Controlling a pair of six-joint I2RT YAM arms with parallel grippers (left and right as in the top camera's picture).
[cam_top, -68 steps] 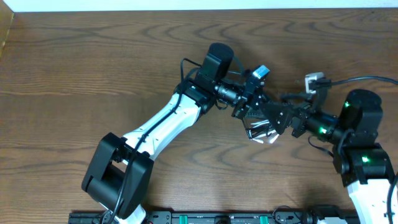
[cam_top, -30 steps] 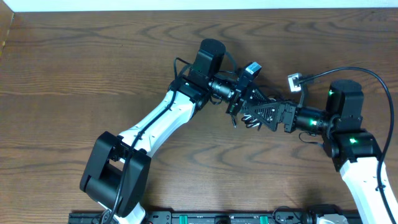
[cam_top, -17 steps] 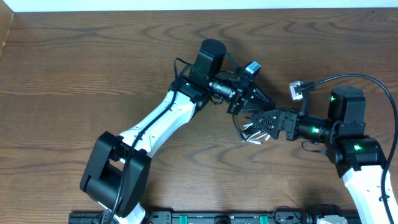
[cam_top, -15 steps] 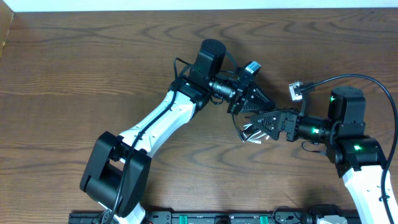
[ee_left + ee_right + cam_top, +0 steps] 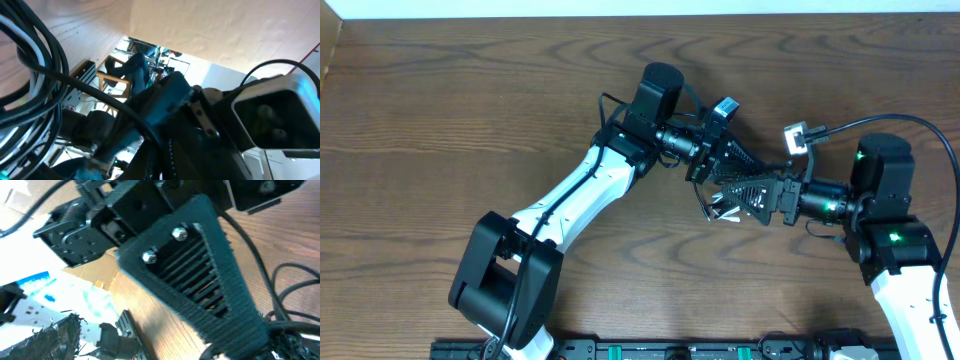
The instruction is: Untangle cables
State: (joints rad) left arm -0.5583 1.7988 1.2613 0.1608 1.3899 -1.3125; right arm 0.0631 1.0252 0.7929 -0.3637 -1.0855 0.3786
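The cables (image 5: 720, 210), a small tangle of black loops with white strands, hang bunched at mid-table under the two gripper tips. My left gripper (image 5: 725, 165) reaches in from the left and is shut on the cables. In the left wrist view black and white cables (image 5: 30, 85) pass close to the lens and one black strand runs down toward the jaws. My right gripper (image 5: 738, 193) comes from the right, open, its fingers spread at the tangle's right side. The right wrist view shows the left gripper's ribbed finger (image 5: 200, 270) and black cable loops (image 5: 295, 295) behind it.
A thick black wire (image 5: 920, 125) arcs from the right arm to a small grey-white connector (image 5: 798, 135) above its wrist. A black rail (image 5: 670, 350) runs along the front edge. Bare wooden table (image 5: 470, 100) stretches to the left and back.
My right gripper moved a little to the left, toward the left gripper. The tangle sagged slightly lower, showing its white strands. The left arm barely moved.
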